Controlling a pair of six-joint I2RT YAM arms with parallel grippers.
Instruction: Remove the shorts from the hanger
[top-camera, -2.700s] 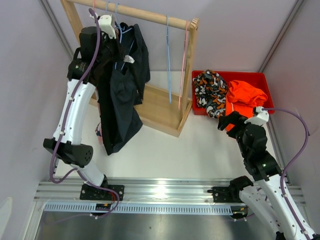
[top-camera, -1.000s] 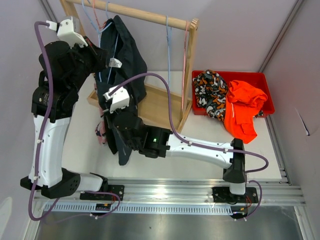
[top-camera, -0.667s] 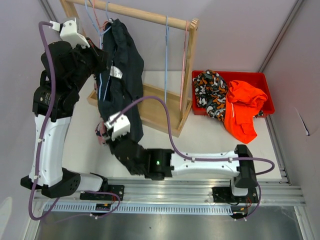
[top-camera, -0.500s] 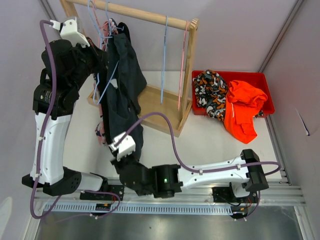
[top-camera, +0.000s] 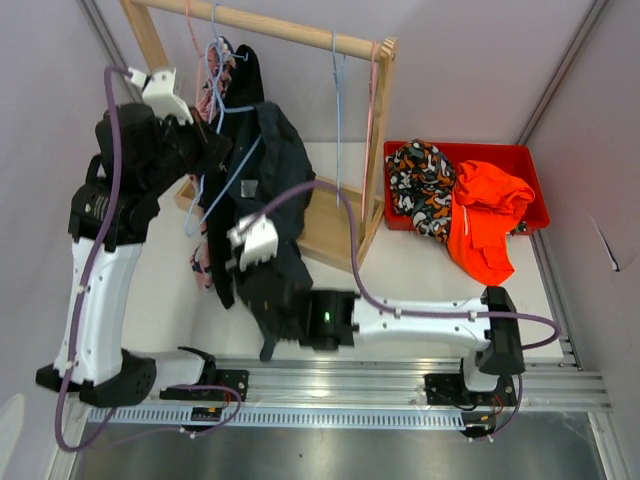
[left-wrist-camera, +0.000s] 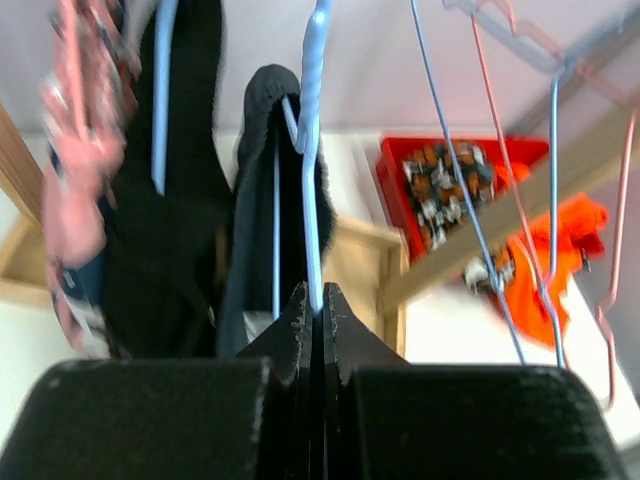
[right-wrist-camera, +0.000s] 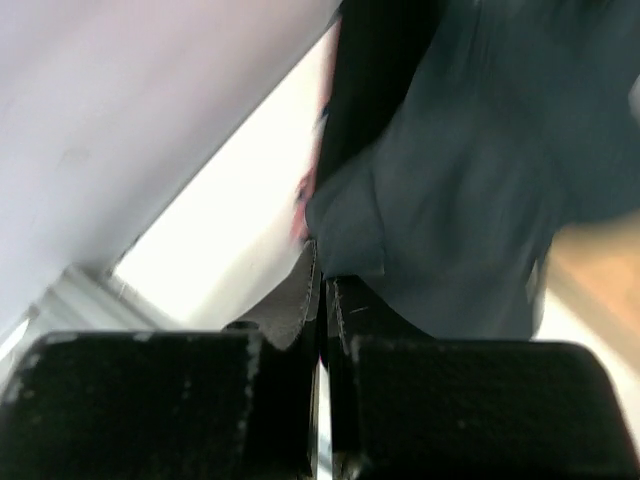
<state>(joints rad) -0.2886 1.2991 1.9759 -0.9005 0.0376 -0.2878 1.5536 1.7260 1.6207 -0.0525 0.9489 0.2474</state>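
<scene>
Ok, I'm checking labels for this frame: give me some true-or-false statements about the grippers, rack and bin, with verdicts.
The left gripper is shut on the wire of the blue hanger. True.
The red bin is empty. False: it holds an orange garment and a patterned garment.
The right gripper is wide open. False: it is shut on the dark shorts.
The wooden rack stands left of the red bin in the top view. True.

Bright, even light fell from above; glare struck the metal rail (top-camera: 320, 378) well in front of the wooden rack (top-camera: 385, 100), and soft shadows lay on the desk (top-camera: 420, 270) beside it. Both wrist views were blurred, the shorts (right-wrist-camera: 470, 180) smeared, the blue hanger (left-wrist-camera: 312, 150) soft.
</scene>
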